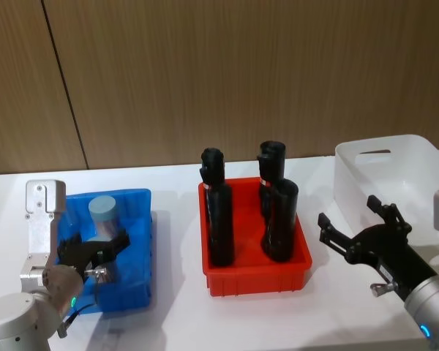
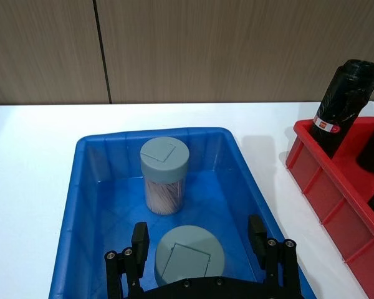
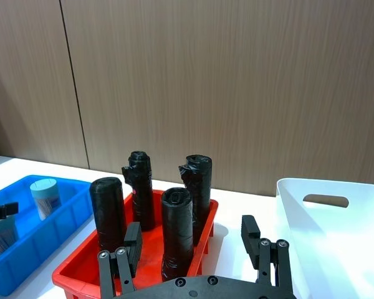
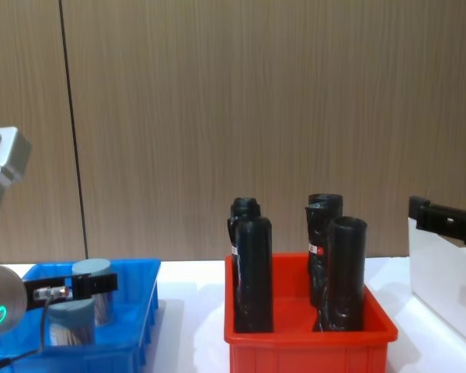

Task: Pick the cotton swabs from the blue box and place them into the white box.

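Observation:
Two cotton swabs tubs with pale blue caps stand in the blue box (image 1: 140,241) at the left. My left gripper (image 2: 198,238) is open and lowered into that box, one finger on each side of the near tub (image 2: 188,256), with gaps showing on both sides. The far tub (image 2: 164,174) stands free behind it, and the head view shows it too (image 1: 102,213). My right gripper (image 1: 355,218) hovers open and empty over the table, between the red bin and the white box (image 1: 406,150) at the far right.
A red bin (image 1: 256,276) in the middle holds four tall black cylinders (image 1: 219,212). It lies between the blue box and the white box. A wooden wall runs behind the white table.

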Controlling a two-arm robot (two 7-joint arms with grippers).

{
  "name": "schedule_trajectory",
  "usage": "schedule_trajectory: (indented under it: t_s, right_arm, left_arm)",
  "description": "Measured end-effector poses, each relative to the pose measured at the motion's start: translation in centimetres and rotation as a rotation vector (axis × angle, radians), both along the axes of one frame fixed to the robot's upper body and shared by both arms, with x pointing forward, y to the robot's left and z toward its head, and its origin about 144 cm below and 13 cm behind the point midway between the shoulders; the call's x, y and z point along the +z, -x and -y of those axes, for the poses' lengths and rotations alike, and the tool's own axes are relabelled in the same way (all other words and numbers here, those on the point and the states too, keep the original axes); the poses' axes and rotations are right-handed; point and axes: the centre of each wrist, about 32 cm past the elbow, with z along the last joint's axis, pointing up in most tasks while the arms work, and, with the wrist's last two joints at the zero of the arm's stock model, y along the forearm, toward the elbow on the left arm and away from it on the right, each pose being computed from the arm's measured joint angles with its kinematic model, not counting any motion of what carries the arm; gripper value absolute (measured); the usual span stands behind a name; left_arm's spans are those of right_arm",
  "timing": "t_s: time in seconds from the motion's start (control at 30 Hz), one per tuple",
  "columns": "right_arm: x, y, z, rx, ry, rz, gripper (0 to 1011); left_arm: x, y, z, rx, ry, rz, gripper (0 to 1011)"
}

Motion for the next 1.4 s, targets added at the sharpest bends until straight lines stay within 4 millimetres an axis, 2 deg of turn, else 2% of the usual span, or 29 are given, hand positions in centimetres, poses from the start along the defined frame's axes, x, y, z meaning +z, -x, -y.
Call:
schedule_trajectory:
  t_s: [1.13,1.23,1.37,1.4]
  right_arm:
    - [0.0,0.0,0.0,0.000,0.000,0.000,1001]
    - [0.0,0.0,0.0,0.000,0.000,0.000,1002]
    - [0.0,0.0,0.0,0.000,0.000,0.000,1001]
    - [0.0,0.0,0.0,0.000,0.000,0.000,1001]
  left_arm:
    - [-1.1,-0.4,-0.5,-0.034,-0.046,-0.057,1004]
    - [-1.2,-0.4,-0.6,-0.038,-0.053,-0.061,967]
    - [-1.4,-0.5,-0.6,-0.043,-0.064,-0.065,868]
    - [-1.4,-0.5,-0.7,-0.044,-0.069,-0.065,813]
